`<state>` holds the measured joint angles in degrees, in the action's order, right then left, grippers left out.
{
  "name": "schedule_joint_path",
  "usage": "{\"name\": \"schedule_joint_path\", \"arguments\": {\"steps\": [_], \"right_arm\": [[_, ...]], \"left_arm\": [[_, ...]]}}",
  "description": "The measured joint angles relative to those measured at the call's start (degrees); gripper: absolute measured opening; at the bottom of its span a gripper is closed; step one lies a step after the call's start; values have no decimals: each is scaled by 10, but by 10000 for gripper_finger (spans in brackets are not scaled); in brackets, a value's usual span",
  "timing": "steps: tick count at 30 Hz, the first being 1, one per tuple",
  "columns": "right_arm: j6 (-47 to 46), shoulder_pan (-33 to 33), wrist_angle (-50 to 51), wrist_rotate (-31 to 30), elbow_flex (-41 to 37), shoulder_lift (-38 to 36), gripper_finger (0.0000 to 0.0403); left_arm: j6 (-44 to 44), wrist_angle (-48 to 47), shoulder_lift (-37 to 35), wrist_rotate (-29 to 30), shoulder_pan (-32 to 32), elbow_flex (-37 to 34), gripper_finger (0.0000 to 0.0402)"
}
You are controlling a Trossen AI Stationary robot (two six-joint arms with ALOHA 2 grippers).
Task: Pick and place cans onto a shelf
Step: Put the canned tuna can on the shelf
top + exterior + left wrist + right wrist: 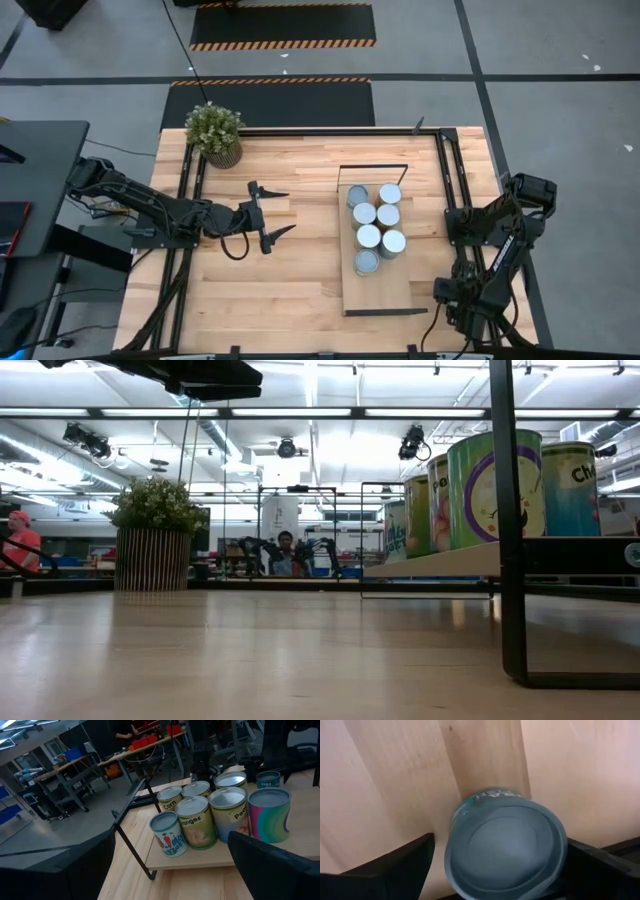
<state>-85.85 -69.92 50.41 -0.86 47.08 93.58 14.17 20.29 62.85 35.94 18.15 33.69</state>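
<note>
Several cans [376, 225] with silver tops stand upright in a cluster on the light-wood shelf [385, 290]; they also show in the left wrist view [210, 820] and the low view [495, 485]. My left gripper [278, 212] is open and empty over the table, left of the shelf, pointing at the cans. A low bluish-grey can [505, 852] stands on the table. My right gripper [500, 865] is open above it, one finger on either side. A strip of bare table shows between one finger [405, 862] and the can. In the high view the right arm [490, 250] hides this can.
A potted green plant [214, 132] stands at the table's far left corner. A thin black frame [375, 168] rises at the shelf's far end. Black rails [452, 170] run along the table's sides. Bare tabletop [290, 280] lies between the left gripper and the near edge.
</note>
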Motion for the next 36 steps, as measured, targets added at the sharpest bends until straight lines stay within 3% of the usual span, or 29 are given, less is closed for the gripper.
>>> {"name": "schedule_joint_path", "arguments": {"steps": [12,19,29,33,36], "right_arm": [[4,12,-4,-9,25,0,314],[-1,12,143,-10,124,0,317],[-68,32,386,-136,317,0,319],[-98,60,392,-200,351,-10,319],[-109,107,396,-199,356,-16,319]], "left_arm": [[-3,0,0,-1,0,0,393],[19,0,0,-31,0,0,393],[15,0,0,-30,0,0,393],[14,0,0,-30,0,0,393],[2,0,0,-30,0,0,393]]}}
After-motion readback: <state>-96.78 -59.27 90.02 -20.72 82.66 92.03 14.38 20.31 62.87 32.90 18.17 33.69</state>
